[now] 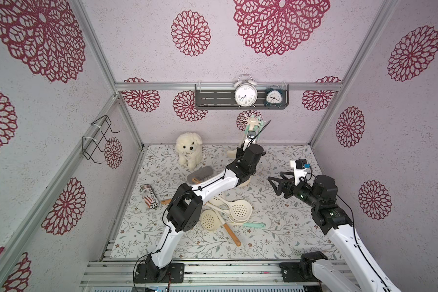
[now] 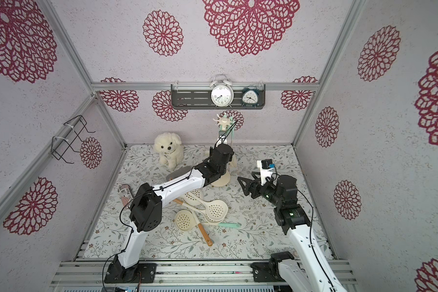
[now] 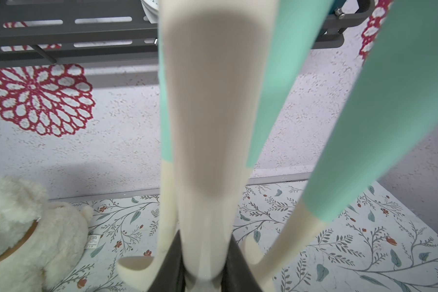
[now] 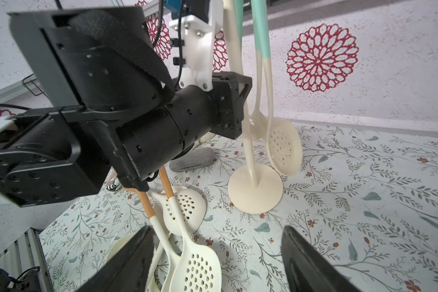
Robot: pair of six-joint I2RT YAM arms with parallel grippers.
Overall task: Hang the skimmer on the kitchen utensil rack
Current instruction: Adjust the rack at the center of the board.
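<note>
Right fingers (image 4: 127, 265) gape over floral mat (image 4: 364, 227), rosette walls (image 4: 321, 58) around.

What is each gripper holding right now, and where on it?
The left gripper clamps the kitchen utensil rack at mid-pole; the right gripper is open, holding nothing.

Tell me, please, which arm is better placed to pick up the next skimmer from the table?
Right, probably. The right gripper is open and faces the loose skimmers on the table, while the left gripper is shut around the pole of the kitchen utensil rack.
</note>
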